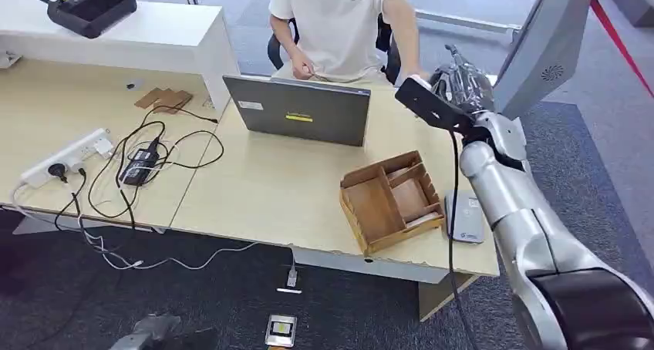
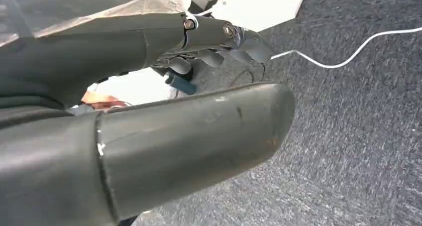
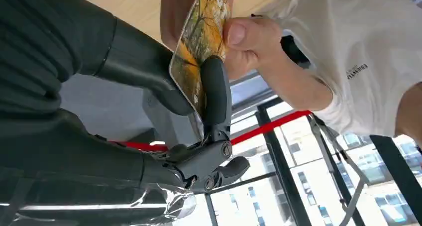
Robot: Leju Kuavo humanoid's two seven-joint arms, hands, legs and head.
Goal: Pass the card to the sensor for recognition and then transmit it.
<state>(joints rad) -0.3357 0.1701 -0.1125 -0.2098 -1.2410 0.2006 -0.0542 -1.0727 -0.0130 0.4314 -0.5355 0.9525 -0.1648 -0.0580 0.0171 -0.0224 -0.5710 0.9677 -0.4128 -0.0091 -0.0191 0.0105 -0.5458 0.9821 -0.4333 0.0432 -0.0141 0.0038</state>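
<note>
My right hand (image 1: 461, 84) is raised over the desk's far right side, in front of a seated person (image 1: 339, 18). In the right wrist view it pinches a yellow patterned card (image 3: 199, 42) between thumb (image 3: 149, 71) and a dark finger. The person's hand (image 3: 249, 42) grips the same card from the other side. The sensor, a small grey card reader (image 1: 465, 217), lies flat on the desk near the right edge, below my arm. My left hand (image 2: 189, 136) hangs low over the carpet, fingers apart, holding nothing.
A wooden organiser box (image 1: 392, 200) sits beside the reader. A grey laptop (image 1: 299, 109) stands in front of the person. A power strip (image 1: 65, 159), an adapter and cables cover the desk's left part (image 1: 46, 103). A white cable (image 2: 348, 52) trails on the carpet.
</note>
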